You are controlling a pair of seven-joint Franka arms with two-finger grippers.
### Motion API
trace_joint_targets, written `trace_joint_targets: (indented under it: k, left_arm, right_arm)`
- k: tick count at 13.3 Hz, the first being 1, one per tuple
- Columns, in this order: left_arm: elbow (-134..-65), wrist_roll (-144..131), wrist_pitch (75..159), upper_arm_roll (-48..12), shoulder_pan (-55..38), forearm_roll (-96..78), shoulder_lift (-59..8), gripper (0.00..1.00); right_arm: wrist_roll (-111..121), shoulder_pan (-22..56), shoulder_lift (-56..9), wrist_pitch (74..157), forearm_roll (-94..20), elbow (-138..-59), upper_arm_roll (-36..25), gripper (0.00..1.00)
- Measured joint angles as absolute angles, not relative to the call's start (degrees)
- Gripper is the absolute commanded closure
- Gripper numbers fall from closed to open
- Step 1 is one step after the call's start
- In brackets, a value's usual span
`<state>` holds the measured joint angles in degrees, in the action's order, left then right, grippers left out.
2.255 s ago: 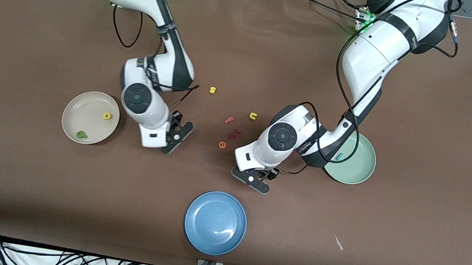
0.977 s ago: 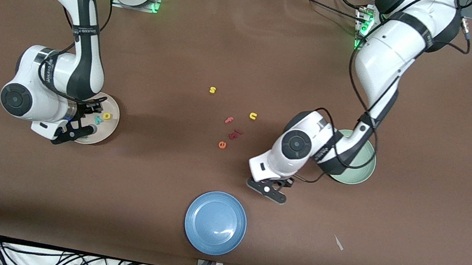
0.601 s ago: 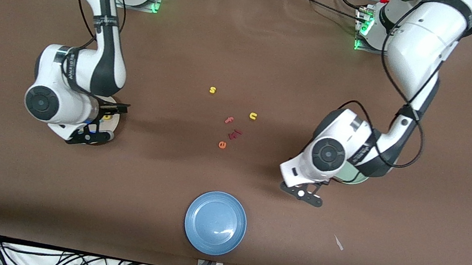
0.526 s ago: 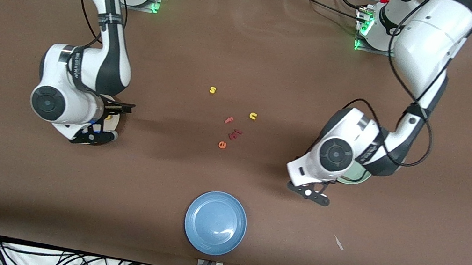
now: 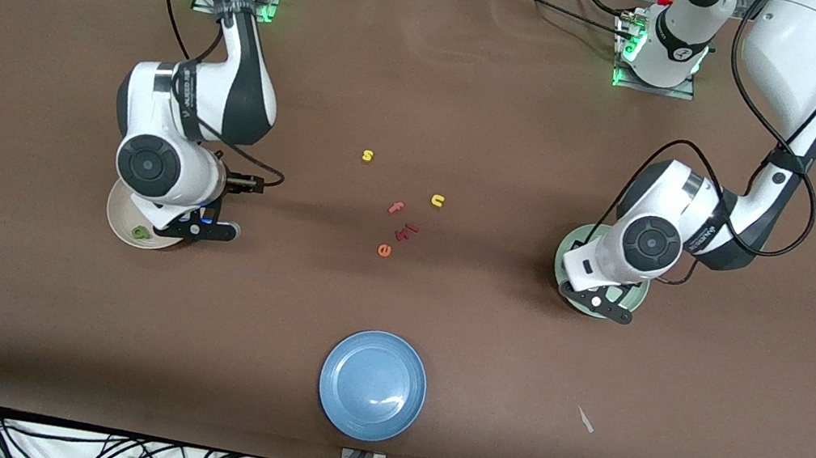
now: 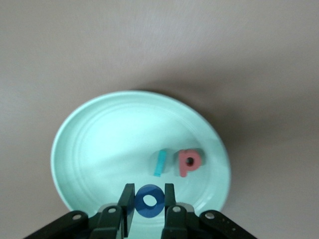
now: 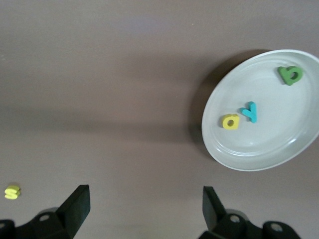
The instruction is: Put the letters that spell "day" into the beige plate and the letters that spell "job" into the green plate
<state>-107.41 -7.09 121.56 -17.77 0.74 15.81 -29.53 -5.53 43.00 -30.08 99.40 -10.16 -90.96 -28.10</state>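
A: Nearest the front camera sits one blue plate (image 5: 373, 385), nothing in it.

B: Farther back, the left gripper (image 6: 147, 211) is over the green plate (image 6: 99, 144), jaws clamped on the blue o (image 6: 149, 200), the ring held on edge between the fingers.

A: Two letters lie flat in that plate: a teal j (image 6: 160, 163), its long stem slanting, touching nothing, and just beside it a pink p (image 6: 189, 162).

B: Right gripper (image 7: 144, 209), jaws wide apart and holding nothing, is over bare table beside the beige plate (image 7: 299, 144).

A: Three letters there: yellow d (image 7: 231, 121) touching the teal y (image 7: 249, 111), green a (image 7: 290, 74) apart near the rim.

B: Five loose letters sit mid-table, the yellow s (image 5: 367, 155) farthest.
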Motion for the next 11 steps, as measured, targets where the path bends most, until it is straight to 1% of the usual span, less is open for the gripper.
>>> trace_joint_targets:
  k: [1, 3, 5, 7, 9, 10, 11]
  left_arm:
    - [-110.09, -6.57, 123.92, -17.80, 1.56, 15.81, -29.50, 0.00]
    - [-112.76, -6.31, 126.10, -17.85, 2.01, 15.81, -29.46, 0.00]
    - [-112.68, -6.31, 126.09, -18.12, 2.00, 15.81, -28.39, 0.00]
    - [-111.48, -6.33, 123.93, -18.19, 2.01, 15.81, -25.95, 0.00]
    - [-106.68, -6.41, 116.18, -18.63, 2.05, 14.43, -23.11, 0.00]
    - [-102.77, -6.41, 110.86, -19.01, 2.07, 13.05, -21.77, 0.00]
    - [-96.45, -6.41, 103.42, -19.31, 2.08, 11.96, -20.14, 0.00]
  right_arm:
    - [-6.03, 42.02, -28.16, 98.91, -7.16, -91.03, -26.11, 0.00]
    - [-6.75, 36.02, -23.82, 98.05, -0.13, -91.34, -18.14, 0.00]
    - [-6.80, 28.57, -19.93, 97.19, 4.15, -91.68, -10.95, 0.00]
    - [-6.25, 22.47, -16.10, 96.99, 5.07, -92.12, -7.16, 0.00]
    - [-5.67, 18.78, -12.12, 96.52, 5.14, -92.86, -6.17, 0.00]
    - [-5.49, 17.18, -10.19, 95.71, 5.14, -93.19, -6.01, 0.00]
    - [-4.93, 15.23, -7.76, 94.05, 5.14, -93.47, -5.94, 0.00]
